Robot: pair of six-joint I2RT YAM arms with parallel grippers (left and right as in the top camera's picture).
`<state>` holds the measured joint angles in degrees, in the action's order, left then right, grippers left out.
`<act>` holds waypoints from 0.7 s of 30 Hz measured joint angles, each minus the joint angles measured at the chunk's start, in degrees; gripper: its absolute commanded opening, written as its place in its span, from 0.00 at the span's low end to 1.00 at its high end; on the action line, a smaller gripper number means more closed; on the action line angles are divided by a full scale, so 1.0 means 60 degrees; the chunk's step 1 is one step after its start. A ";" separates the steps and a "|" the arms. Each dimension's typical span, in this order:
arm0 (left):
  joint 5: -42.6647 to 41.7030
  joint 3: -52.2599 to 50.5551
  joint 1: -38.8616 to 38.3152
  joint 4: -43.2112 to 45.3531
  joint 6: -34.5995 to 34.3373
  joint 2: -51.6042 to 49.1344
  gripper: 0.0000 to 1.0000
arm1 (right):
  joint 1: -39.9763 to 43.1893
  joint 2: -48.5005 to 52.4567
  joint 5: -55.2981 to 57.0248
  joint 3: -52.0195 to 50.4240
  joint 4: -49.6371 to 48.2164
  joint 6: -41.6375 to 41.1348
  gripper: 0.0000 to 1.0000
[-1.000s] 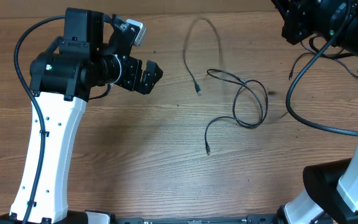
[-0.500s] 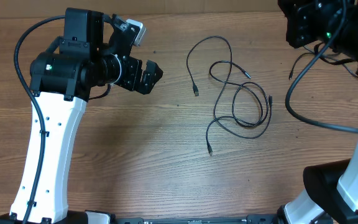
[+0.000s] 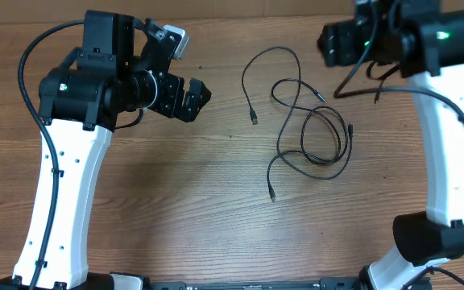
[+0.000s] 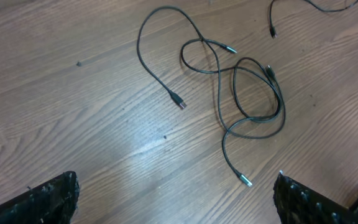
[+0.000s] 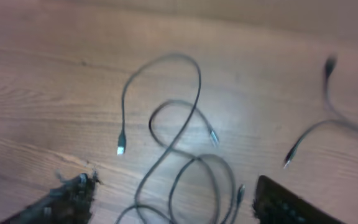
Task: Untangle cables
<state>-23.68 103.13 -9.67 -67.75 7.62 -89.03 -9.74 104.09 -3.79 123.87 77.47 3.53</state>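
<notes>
Cables [image 3: 308, 133] lie loosely looped on the table [image 3: 176, 201], at 4 o'clock from the left gripper [image 3: 200, 93] and 6 o'clock from the right gripper [image 3: 333, 44]. Both claws are released, jaws spread, grasping nothing. The left wrist view shows the plugs [image 4: 180, 103] sharply; the right wrist view is blurred. Only the overhead view shows both arms
</notes>
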 measured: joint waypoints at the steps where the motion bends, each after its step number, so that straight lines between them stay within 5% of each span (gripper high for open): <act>1: 0.0004 0.0000 0.0000 0.0004 0.0000 0.0000 1.00 | 0.0000 0.0000 -0.0011 -0.0459 -0.0138 -0.0197 0.95; 21: 0.0036 0.0000 0.0000 0.0000 0.0000 0.0000 1.00 | -0.0007 0.0004 -0.3330 -0.7173 -0.5497 -0.1304 0.97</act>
<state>-23.46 103.13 -9.67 -67.75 7.62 -89.03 -9.78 104.12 -23.77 80.84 44.49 -4.29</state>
